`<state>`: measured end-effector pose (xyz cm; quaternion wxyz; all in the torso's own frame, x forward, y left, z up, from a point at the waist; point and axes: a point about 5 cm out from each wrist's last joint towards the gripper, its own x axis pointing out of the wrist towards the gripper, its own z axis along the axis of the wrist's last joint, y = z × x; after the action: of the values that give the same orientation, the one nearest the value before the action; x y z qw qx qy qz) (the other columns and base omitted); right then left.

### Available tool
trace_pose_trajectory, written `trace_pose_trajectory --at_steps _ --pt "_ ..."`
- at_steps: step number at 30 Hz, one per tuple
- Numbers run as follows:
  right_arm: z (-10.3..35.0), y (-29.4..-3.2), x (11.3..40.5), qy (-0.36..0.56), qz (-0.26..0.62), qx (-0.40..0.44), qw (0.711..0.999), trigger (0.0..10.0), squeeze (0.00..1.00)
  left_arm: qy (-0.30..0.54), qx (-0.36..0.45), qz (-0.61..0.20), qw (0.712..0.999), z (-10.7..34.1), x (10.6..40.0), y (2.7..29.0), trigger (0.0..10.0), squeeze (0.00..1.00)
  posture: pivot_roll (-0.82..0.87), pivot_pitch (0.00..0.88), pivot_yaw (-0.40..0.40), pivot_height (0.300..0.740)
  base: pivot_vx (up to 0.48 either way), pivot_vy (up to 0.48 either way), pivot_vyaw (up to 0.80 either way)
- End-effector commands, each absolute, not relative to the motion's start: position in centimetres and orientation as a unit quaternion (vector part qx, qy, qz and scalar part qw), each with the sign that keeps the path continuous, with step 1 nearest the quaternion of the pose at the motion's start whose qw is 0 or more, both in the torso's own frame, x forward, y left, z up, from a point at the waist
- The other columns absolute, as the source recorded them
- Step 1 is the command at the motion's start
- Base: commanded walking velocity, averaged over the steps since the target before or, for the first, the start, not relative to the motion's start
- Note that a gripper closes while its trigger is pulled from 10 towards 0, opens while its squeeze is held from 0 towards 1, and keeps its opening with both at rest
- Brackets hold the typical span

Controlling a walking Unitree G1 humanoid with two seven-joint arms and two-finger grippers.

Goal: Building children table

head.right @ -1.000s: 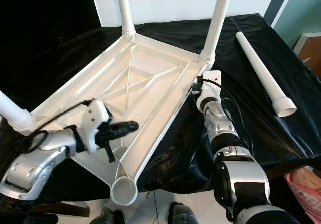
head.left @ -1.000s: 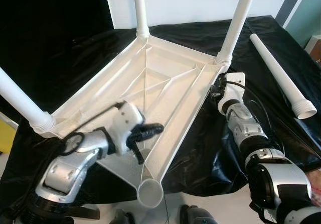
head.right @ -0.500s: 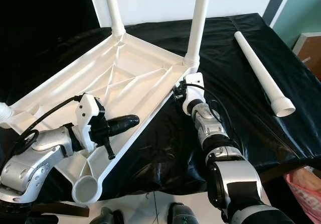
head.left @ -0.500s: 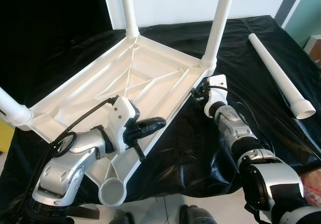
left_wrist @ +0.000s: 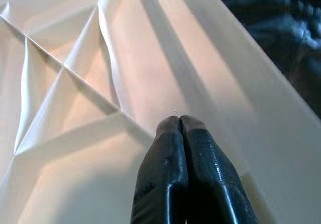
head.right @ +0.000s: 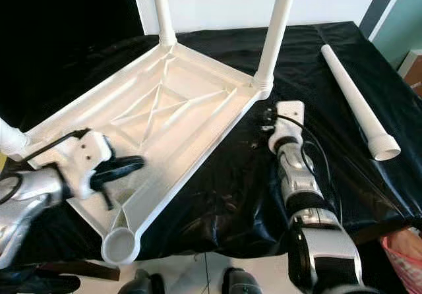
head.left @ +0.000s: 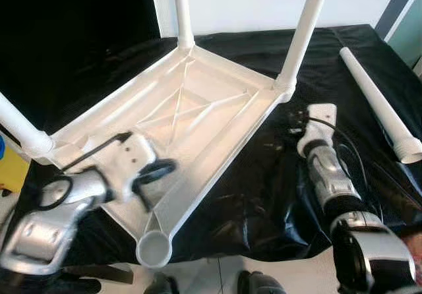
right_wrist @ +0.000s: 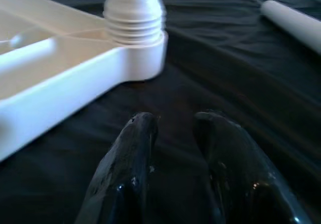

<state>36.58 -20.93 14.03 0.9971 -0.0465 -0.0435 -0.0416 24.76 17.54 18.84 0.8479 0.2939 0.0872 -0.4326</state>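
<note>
The white children's table (head.left: pixel 198 119) lies upside down on the black cloth. Three white legs stand in its corners, among them the far right leg (head.left: pixel 302 30). The near corner holds an empty round socket (head.left: pixel 154 249). A loose white leg (head.left: pixel 379 103) lies on the cloth at the far right. My left gripper (left_wrist: pixel 179 119) is shut, its tips over the ribbed underside close to the near edge rail; it looks blurred in the left eye view (head.left: pixel 158 169). My right gripper (right_wrist: pixel 175 121) is open with nothing in it, low over the cloth just short of the far right corner (right_wrist: pixel 135 58).
Black cloth (head.left: pixel 277 188) covers the worktable and hangs over its near edge. A yellow object (head.left: pixel 10 169) sits at the left edge, and a white wall stands behind. Bare cloth lies between the table and the loose leg.
My right gripper has drawn back from the table's far right corner. My left arm has pulled back to the left and is blurred. The head camera has shifted.
</note>
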Motion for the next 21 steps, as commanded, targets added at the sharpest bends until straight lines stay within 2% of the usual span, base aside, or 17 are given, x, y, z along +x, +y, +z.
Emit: trace_pose_trajectory --at_steps 1,6,9,13,16,21 --pt "14.2 -20.7 36.4 -0.052 -0.042 -0.048 0.997 10.0 0.0 0.09 0.313 -0.41 0.852 18.5 24.7 17.7 10.0 0.0 0.0 0.157 0.021 0.74 0.0 0.0 0.0" --pt "13.6 -19.3 35.7 -0.053 -0.013 -0.049 0.997 10.0 0.0 0.127 0.376 -0.351 0.848 18.4 25.2 20.0 10.0 0.0 0.0 0.167 0.024 0.74 0.0 0.0 0.0" --pt "13.5 -18.8 35.7 -0.052 -0.001 -0.048 0.997 10.0 0.0 0.141 0.383 -0.328 0.852 18.3 25.5 21.0 10.0 0.0 0.0 0.167 0.024 0.74 0.0 0.0 0.0" --pt "13.7 -17.6 35.8 -0.054 0.02 -0.04 0.998 10.0 0.0 0.162 0.428 -0.333 0.825 17.6 25.3 21.6 10.0 0.0 0.0 0.167 0.029 0.74 0.0 0.0 0.0" --pt "13.8 -16.2 36.2 -0.039 0.042 -0.026 0.998 10.0 0.0 0.174 0.422 -0.386 0.801 16.1 24.3 20.0 10.0 0.0 0.0 0.165 0.029 0.74 0.0 0.0 0.0" --pt "13.5 -15.2 36.5 -0.023 0.061 -0.029 0.997 10.0 0.0 0.17 0.405 -0.436 0.786 15.3 23.4 18.0 10.0 0.0 0.0 0.164 0.027 0.74 0.0 0.0 0.0"
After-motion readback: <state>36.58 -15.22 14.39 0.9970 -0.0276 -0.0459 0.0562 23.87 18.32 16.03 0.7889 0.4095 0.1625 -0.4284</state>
